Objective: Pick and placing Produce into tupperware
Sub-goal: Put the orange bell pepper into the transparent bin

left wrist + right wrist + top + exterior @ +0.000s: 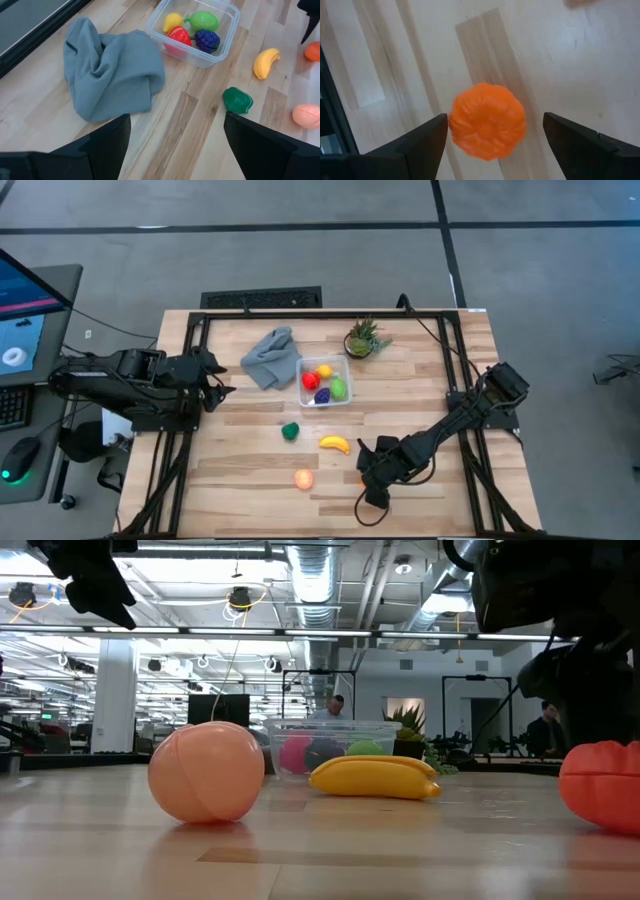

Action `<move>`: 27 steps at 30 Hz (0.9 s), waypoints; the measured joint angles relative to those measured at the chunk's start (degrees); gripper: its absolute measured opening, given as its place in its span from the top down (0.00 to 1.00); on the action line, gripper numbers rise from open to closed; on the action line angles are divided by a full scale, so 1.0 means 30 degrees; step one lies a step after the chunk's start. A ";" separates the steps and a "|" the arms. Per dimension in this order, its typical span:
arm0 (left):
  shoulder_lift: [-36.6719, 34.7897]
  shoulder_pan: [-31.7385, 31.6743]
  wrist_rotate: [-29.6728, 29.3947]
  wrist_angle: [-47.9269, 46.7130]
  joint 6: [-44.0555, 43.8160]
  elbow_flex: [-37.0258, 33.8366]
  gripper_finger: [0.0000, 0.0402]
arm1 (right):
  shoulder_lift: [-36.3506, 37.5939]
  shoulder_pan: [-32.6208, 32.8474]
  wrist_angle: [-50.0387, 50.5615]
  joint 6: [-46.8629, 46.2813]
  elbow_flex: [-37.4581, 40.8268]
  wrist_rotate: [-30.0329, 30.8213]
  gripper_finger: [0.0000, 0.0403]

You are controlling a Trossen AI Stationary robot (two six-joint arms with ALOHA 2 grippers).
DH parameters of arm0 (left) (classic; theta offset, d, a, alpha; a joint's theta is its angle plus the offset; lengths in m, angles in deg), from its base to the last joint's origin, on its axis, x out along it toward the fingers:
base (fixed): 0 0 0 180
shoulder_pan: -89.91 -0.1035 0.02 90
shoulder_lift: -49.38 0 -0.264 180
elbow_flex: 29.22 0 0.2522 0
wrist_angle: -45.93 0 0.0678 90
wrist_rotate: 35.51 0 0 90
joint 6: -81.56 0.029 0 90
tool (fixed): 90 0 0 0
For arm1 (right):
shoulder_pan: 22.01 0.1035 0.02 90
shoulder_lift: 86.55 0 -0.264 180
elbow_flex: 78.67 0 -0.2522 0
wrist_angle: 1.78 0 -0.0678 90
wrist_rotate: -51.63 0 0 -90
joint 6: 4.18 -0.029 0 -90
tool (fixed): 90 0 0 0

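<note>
The right end effector [492,145] is hovering over the orange piece [487,121], fingers spread wide and gripping nothing; from overhead it is almost hiding that piece. The peach piece [304,478], banana [335,444] and green piece [290,431] are lying on the surface [420,390]. Farther off, the tupperware [325,381] is holding four pieces. The left end effector [175,145] is waiting open and empty near the grey cloth [107,75].

Two black jointed arms, each hand [492,145] with flat dark fingers [422,142]
</note>
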 joint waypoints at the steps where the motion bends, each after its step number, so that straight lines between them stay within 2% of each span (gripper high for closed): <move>1: -0.0006 0.0000 -0.0007 -0.0030 0.0017 0.0000 0.23 | 0.0000 0.0000 -0.0047 0.0000 0.0000 0.0005 0.13; 27: -0.0007 0.0000 -0.0146 -0.0082 0.0111 0.0000 0.23 | 0.0000 -0.0073 -0.0174 0.0150 0.0000 0.0495 0.14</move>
